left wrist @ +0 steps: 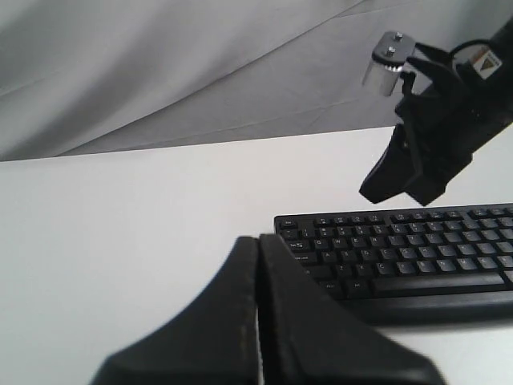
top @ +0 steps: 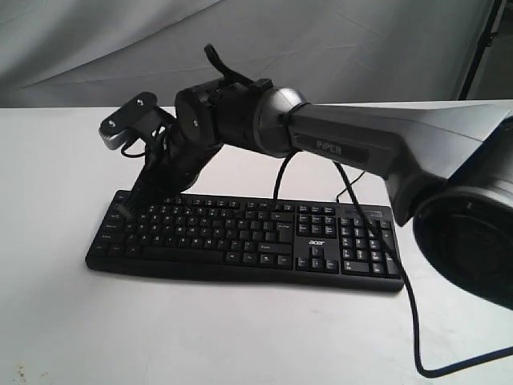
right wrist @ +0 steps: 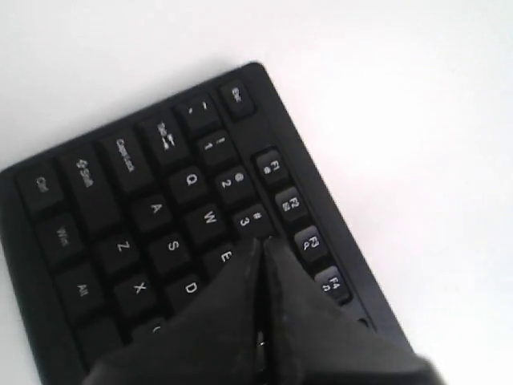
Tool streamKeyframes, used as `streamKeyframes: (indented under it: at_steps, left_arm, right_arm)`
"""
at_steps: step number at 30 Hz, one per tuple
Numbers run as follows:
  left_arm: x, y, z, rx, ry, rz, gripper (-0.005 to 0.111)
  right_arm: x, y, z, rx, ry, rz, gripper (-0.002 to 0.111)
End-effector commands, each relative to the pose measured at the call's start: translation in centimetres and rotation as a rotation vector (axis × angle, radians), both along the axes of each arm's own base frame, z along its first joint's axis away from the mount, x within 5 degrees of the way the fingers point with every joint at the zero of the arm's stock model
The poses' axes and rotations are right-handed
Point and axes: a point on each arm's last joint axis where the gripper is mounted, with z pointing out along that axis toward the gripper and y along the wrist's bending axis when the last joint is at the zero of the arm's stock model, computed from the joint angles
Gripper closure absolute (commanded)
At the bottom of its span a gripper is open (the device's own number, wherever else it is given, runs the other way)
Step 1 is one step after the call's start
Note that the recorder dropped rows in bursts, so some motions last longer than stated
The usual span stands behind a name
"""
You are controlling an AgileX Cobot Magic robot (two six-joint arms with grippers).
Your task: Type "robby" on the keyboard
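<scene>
The right end effector (right wrist: 260, 243), fingers together, pointed at the keyboard's (top: 240, 237) left-hand keys, left of frame center; the left end effector (left wrist: 258, 239) was also pressed together.

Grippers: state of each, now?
Left gripper: shut, empty, off the keyboard.
Right gripper: shut, empty, tips over the keyboard's left keys.

White table (top: 240, 337), matte, evenly lit. Wrinkled grey cloth backdrop (top: 361, 48) behind. Dark stand leg (top: 479, 48) far right.
</scene>
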Motion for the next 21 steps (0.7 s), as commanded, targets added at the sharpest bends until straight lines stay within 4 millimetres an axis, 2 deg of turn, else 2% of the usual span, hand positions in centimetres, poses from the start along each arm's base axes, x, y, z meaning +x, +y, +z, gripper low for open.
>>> streamKeyframes:
  at_steps: [1,8,15,21]
  left_arm:
    - [0.0,0.0,-0.1,0.001,-0.005,-0.006,0.107]
    - [0.0,0.0,-0.1,0.001,-0.005,-0.006,0.107]
    - [0.0,0.0,-0.1,0.001,-0.005,-0.006,0.107]
    - [0.0,0.0,-0.1,0.001,-0.005,-0.006,0.107]
  right_arm:
    - [-0.1,-0.2,1.3,0.001,-0.024,0.007,0.108]
    - [-0.3,-0.4,1.2,-0.026,0.001,0.010,0.108]
    - [1.4,-3.0,1.3,-0.012,0.090,-0.056,0.108]
    - [0.6,-4.6,0.1,-0.033,0.050,-0.066,0.108]
